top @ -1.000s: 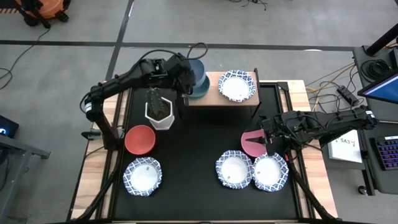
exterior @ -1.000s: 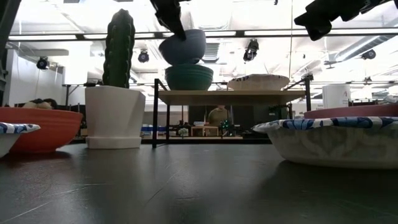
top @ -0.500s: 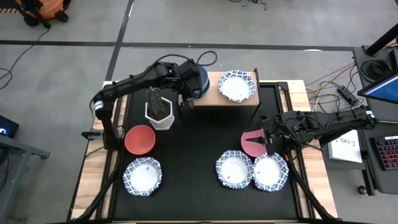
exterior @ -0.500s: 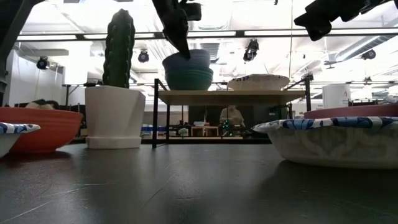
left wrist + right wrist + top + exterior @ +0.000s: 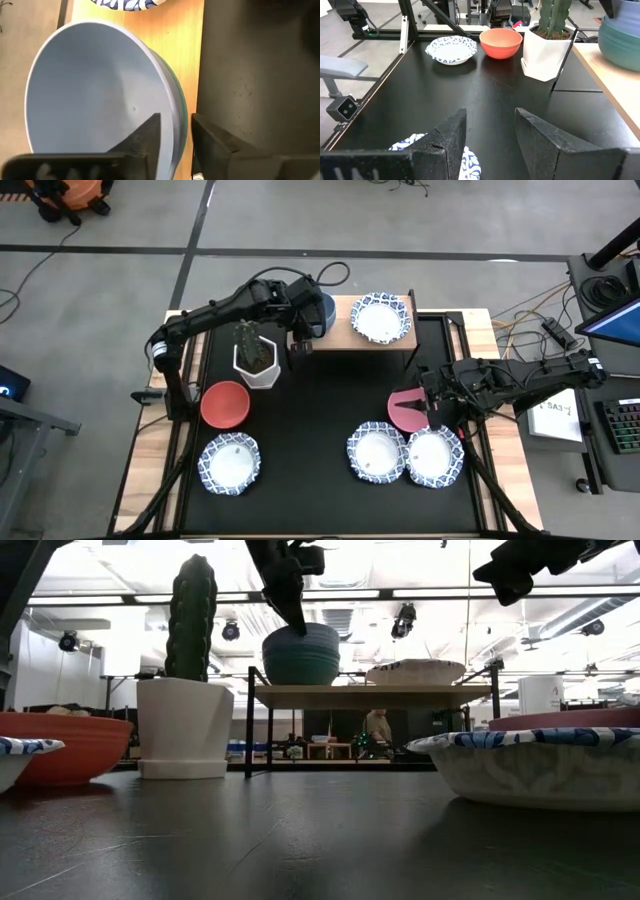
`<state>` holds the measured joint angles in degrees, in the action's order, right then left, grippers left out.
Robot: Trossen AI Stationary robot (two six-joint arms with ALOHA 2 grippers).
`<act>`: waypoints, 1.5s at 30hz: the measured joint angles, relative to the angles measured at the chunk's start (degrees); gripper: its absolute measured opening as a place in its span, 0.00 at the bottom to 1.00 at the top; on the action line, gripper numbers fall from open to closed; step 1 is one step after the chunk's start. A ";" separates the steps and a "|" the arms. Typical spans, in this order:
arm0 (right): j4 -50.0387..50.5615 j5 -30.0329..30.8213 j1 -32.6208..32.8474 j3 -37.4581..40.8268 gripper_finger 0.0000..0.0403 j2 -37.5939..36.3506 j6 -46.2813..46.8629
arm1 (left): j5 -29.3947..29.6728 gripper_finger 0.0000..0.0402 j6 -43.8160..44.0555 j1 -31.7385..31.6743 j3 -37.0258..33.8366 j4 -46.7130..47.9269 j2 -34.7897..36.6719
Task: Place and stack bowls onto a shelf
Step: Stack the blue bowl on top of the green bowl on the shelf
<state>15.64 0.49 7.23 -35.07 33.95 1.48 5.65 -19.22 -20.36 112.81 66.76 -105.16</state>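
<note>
My left gripper is at the left end of the light-wood shelf, open around the blue bowl's rim. The blue bowl sits nested inside the green bowl, which stands on the shelf. One patterned bowl sits on the shelf's right part. My right gripper is open and hovers near the table's right edge, beside the pink bowl. A red bowl and three patterned bowls rest on the black table. My left gripper has let go of the blue bowl's rim on the side toward the cactus. One finger is inside the bowl and the other outside. The fingers slant down from above. The bowl sits upright, nested in the green bowl.
The white hexagonal pot with the cactus stands just left of the shelf, close to my left arm. There is free black table top in the middle. A person shows far off in the room behind the shelf.
My left gripper has brought the blue bowl down and toward the near edge. The bowl was tilted above the green bowl; now it is level and seated inside it. The gripper has now opened.
</note>
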 joint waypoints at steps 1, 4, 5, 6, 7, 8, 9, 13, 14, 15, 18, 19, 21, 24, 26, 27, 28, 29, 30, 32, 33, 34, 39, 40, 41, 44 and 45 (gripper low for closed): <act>0.01 0.00 -0.01 0.00 0.39 0.00 0.00 | 0.00 0.27 0.02 0.00 0.00 0.02 0.00; 0.04 0.00 0.01 0.00 0.39 0.00 0.00 | 0.00 0.34 0.21 0.02 0.00 0.17 0.52; 0.04 0.00 -0.01 0.00 0.39 0.00 0.02 | 0.00 0.36 0.31 0.11 0.00 0.12 0.98; 0.07 0.00 -0.01 0.00 0.39 0.00 0.02 | 0.00 0.38 0.37 0.22 0.00 0.07 1.57; 0.05 0.01 0.00 0.01 0.39 0.00 0.02 | -0.03 0.39 0.39 0.34 0.00 -0.17 2.29; 0.04 0.02 -0.01 0.05 0.39 -0.01 0.02 | -0.18 0.40 0.41 0.46 0.00 -0.84 3.12; 0.05 0.02 -0.01 0.10 0.39 -0.02 0.02 | -0.70 0.41 0.41 0.46 0.00 -1.80 3.97; 0.03 0.04 0.01 0.13 0.39 -0.02 -0.01 | -7.22 0.42 0.30 0.07 -0.41 -11.78 6.87; 0.00 0.07 0.00 0.13 0.39 -0.02 -0.02 | -9.13 0.42 0.22 -0.21 -1.03 -15.32 7.21; 0.00 0.07 -0.01 0.15 0.39 -0.02 -0.03 | -10.37 0.42 0.24 -0.46 -1.93 -19.16 7.41; -0.03 0.09 0.01 0.18 0.39 -0.02 -0.04 | -10.93 0.40 0.24 -1.31 -6.22 -27.63 7.52; -0.10 0.09 0.01 0.22 0.39 -0.02 -0.07 | -10.91 0.39 0.24 -1.65 -7.93 -29.63 7.48; -0.07 0.09 0.01 0.35 0.39 -0.02 -0.11 | -10.88 0.38 0.78 -2.30 -11.62 -35.00 7.48; -0.07 0.09 0.00 0.52 0.39 -0.02 -0.37 | -10.84 0.36 2.32 -3.18 -17.40 -43.29 7.48; -0.10 0.11 0.00 0.63 0.39 -0.02 -0.46 | -10.67 0.34 2.38 -3.60 -20.11 -45.62 7.41; -0.09 0.11 0.01 0.69 0.39 -0.02 -0.45 | -10.68 0.34 2.40 -3.71 -20.91 -46.85 7.41; -0.11 0.11 -0.01 0.75 0.39 -0.02 -0.39 | -10.68 0.33 2.62 -3.82 -21.43 -47.88 7.41; -0.09 0.11 0.01 0.77 0.39 -0.02 -0.29 | -10.71 0.32 2.90 -3.92 -21.68 -48.42 7.49; -0.11 0.13 0.00 0.80 0.39 -0.02 -0.06 | -10.71 0.32 3.29 -4.00 -21.73 -48.62 7.54; -0.11 0.15 -0.01 0.81 0.39 -0.02 -0.03 | -10.71 0.31 3.70 -4.07 -21.73 -48.67 7.42; -0.13 0.17 -0.01 0.81 0.39 -0.02 -0.04 | -10.71 0.31 3.89 -4.07 -21.76 -48.62 7.28; -0.18 0.19 0.01 0.83 0.39 -0.02 -0.04 | -10.71 0.30 3.91 -4.07 -21.85 -48.56 7.07; -0.59 1.03 0.01 0.88 0.39 -0.02 0.00 | -10.71 0.29 3.89 -4.09 -23.42 -49.10 6.84; -0.61 1.03 0.01 0.98 0.39 -0.02 0.00 | -10.72 0.29 3.90 -4.11 -23.92 -49.63 6.84; -0.61 1.03 0.01 1.02 0.39 -0.02 -0.02 | -10.73 0.29 4.05 -4.12 -24.53 -50.25 6.84; -0.88 1.03 0.01 1.11 0.39 -0.02 -0.02 | -10.73 0.28 4.76 -4.13 -26.09 -51.36 6.84; -0.93 1.03 0.01 1.11 0.39 -0.02 0.00 | -10.73 0.28 4.82 -4.13 -26.35 -51.41 6.84</act>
<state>14.71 1.52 7.25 -33.95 33.93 1.48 -5.08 -14.40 -24.49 86.47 15.35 -98.32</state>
